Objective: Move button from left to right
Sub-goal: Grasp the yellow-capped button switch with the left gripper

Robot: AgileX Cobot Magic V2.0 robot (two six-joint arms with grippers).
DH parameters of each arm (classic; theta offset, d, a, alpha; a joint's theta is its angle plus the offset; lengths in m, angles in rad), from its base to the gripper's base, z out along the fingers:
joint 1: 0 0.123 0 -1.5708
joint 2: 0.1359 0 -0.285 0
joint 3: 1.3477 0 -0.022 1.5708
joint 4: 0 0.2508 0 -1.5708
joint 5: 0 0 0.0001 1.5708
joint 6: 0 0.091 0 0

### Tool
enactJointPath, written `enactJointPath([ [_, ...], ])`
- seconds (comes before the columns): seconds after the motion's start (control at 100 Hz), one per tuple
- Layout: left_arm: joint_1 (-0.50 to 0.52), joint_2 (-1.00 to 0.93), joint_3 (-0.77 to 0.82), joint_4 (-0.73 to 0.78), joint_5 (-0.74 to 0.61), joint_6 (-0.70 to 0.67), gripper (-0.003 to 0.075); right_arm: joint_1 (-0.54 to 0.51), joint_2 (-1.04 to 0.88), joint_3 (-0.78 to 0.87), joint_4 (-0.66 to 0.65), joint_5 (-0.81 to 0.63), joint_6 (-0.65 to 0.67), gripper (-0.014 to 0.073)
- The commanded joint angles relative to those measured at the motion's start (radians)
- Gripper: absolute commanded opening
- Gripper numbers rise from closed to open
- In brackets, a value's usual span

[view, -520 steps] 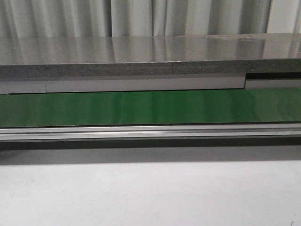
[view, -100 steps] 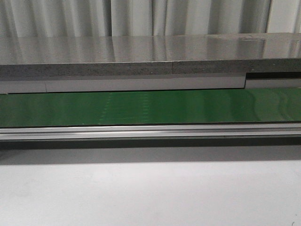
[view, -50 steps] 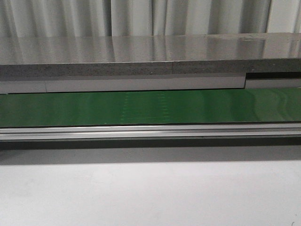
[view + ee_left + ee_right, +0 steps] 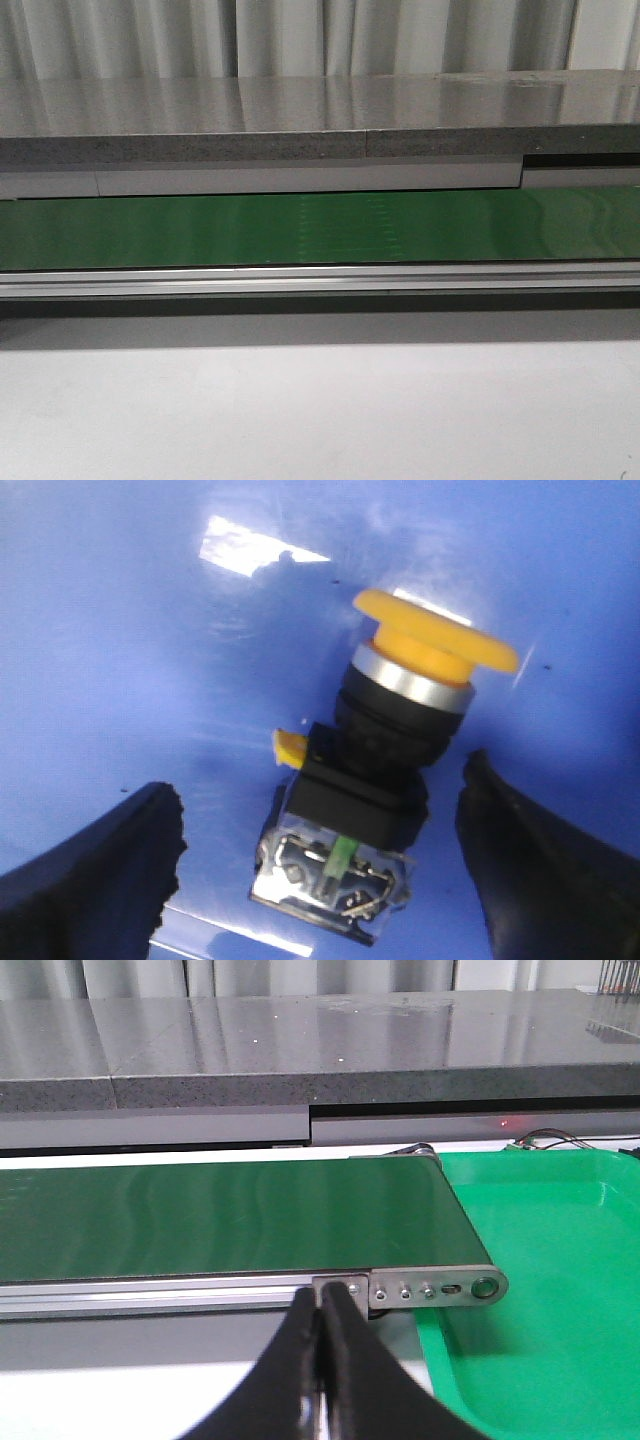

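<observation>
In the left wrist view the button (image 4: 385,760) lies on a blue surface (image 4: 150,650). It has a yellow-orange mushroom cap, a silver ring, a black neck and a black base with a clear contact block. My left gripper (image 4: 325,865) is open, with one black finger (image 4: 95,875) on each side of the button's base and not touching it. My right gripper (image 4: 322,1305) is shut and empty, in front of the conveyor's end. Neither gripper nor the button shows in the front view.
A green conveyor belt (image 4: 320,228) with an aluminium rail runs across the front view, with a grey stone ledge (image 4: 320,120) behind it. In the right wrist view the belt (image 4: 220,1215) ends beside a green tray (image 4: 540,1290).
A faint pale patch on the green belt has drifted to the right across the front view. No arm or button shows there.
</observation>
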Motion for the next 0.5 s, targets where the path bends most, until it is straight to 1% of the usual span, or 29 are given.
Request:
enactJointPath([
  [0.0, 0.002, -0.032, -0.027, 0.002, -0.029, -0.001, 0.0545, 0.003, -0.019, -0.015, 0.002, -0.079, 0.0, -0.0068],
  [0.09, 0.002, -0.028, -0.027, 0.003, -0.035, -0.001, 0.0542, 0.003, -0.019, -0.015, 0.002, -0.079, 0.0, -0.0068],
  [0.16, 0.002, -0.028, -0.027, 0.003, -0.036, -0.001, 0.0509, 0.003, -0.019, -0.015, 0.002, -0.079, 0.0, -0.0068],
  [0.25, 0.002, -0.028, -0.027, 0.003, -0.036, -0.001, 0.0424, 0.003, -0.019, -0.015, 0.002, -0.079, 0.0, -0.0068],
  [0.35, 0.002, -0.028, -0.027, 0.003, -0.036, -0.001, 0.0306, 0.003, -0.019, -0.015, 0.002, -0.079, 0.0, -0.0068],
  [0.49, 0.002, -0.028, -0.027, 0.003, -0.027, -0.001, 0.016, 0.003, -0.019, -0.015, 0.002, -0.079, 0.0, -0.0068],
])
